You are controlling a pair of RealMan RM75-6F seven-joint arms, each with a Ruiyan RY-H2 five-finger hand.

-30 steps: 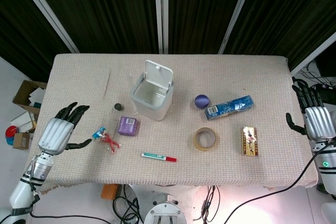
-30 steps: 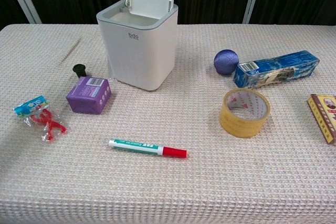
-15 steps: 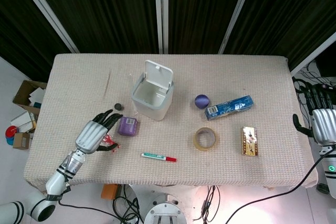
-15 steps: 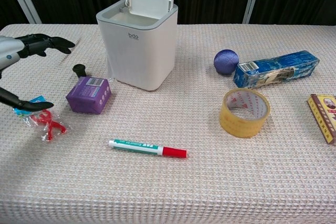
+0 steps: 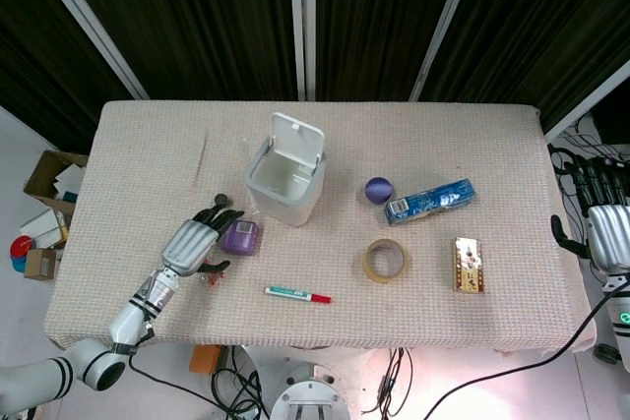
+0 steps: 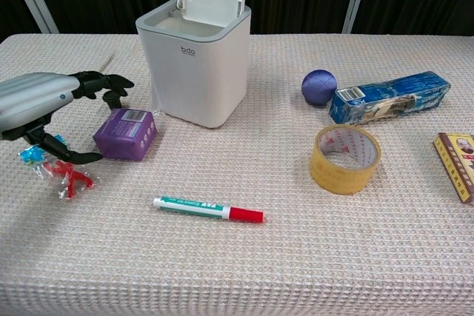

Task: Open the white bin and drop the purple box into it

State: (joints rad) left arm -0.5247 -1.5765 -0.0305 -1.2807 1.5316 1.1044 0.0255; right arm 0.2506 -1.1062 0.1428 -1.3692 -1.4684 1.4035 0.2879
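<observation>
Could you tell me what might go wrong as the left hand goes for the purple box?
The left hand is open beside the purple box, with the red toy packet right under it; closing could catch the packet too. The small black cap sits just behind the box and may get knocked. The white bin is close, so a swing could bump it.

Your left hand (image 6: 33, 101) has a smooth, silvery metallic back and matt black fingers. Just beside its fingertips sits the purple box (image 6: 125, 134), glossy like printed card. Beyond it, the white bin (image 6: 194, 64) looks like smooth, matt plastic. The counter (image 6: 296, 257) wears a rough, waffle-textured beige cloth.
</observation>
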